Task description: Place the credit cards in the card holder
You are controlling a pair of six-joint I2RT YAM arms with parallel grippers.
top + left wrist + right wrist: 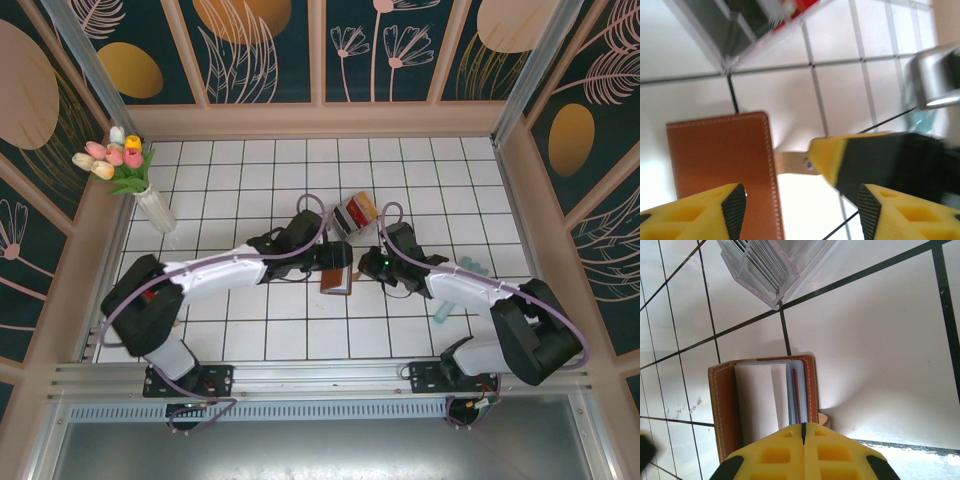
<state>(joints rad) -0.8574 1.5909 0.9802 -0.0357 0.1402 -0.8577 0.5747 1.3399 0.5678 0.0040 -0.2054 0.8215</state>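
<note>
While L gripper (pixel 802 200) hangs open over the tiled tabletop (pixel 240 320), 1 brown card holder (pixel 722 405) lies opened under its left finger. 1 tan snap strap pokes out at holder's rt edge, reaching R gripper (pixel 803 427), fingers pressed shut. 1 clear card tray (pixel 355 213) sits behind.

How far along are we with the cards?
Done: the wallet lies on the table beside the tray, sleeves showing; I can't tell if any card is inside. In hand: no card that I can see; the left gripper is open over the wallet, the right gripper shut at its edge. Left: cards stand in the tray.
</note>
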